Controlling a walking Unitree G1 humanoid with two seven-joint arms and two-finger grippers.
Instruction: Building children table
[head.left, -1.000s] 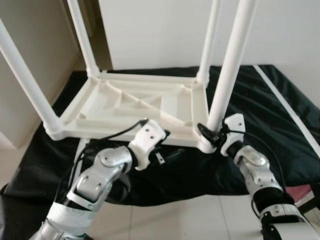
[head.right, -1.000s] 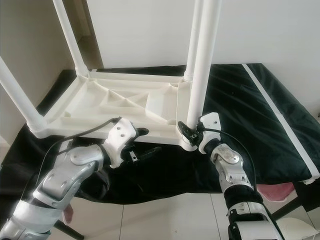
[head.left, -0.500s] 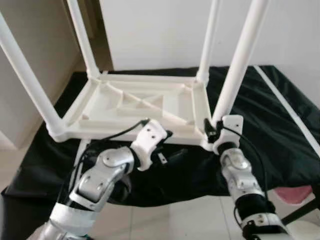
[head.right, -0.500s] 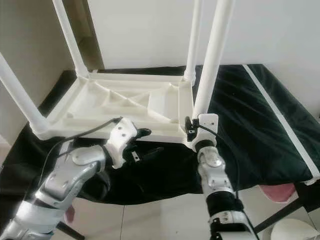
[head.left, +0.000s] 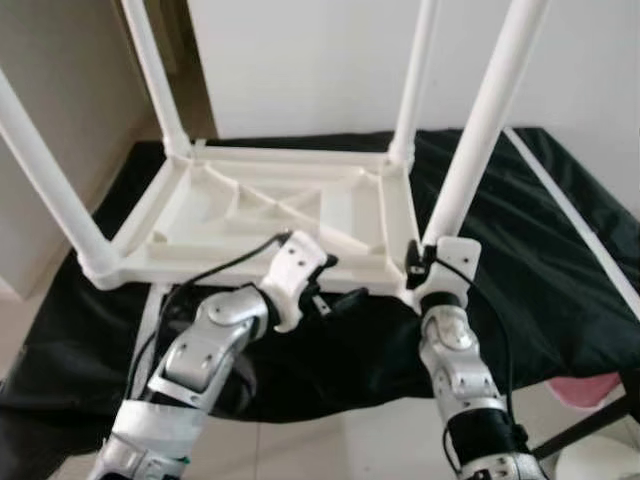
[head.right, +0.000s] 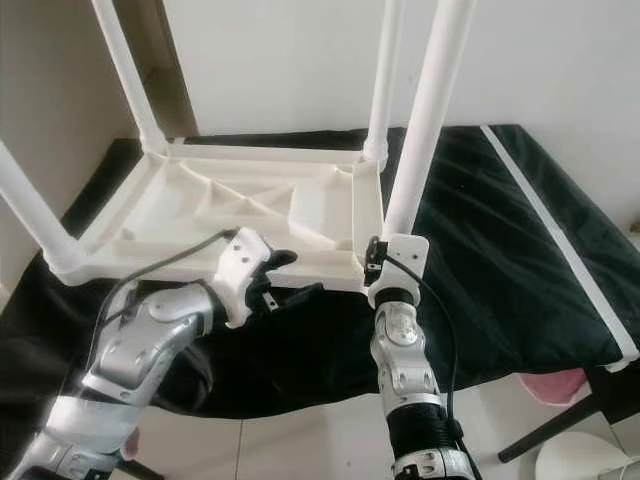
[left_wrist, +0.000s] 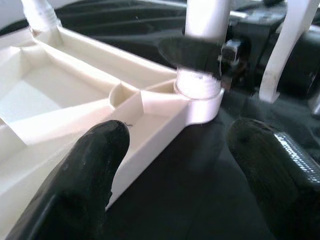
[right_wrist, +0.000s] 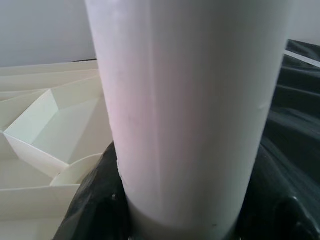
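Since a second ago, my right gripper (head.left: 428, 262) is standing straighter, clamped low on the near table leg (head.left: 482, 120) at its corner socket. I'm probably seating this leg in the upturned tabletop (head.left: 258, 215); next comes firm tightening. My left gripper (head.left: 335, 300) is hovering open beside that corner, whose seam its wrist view is showing.

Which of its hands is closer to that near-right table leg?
Right. The right gripper is clamped around the leg at its base; the left gripper hangs open beside the tabletop's near edge.
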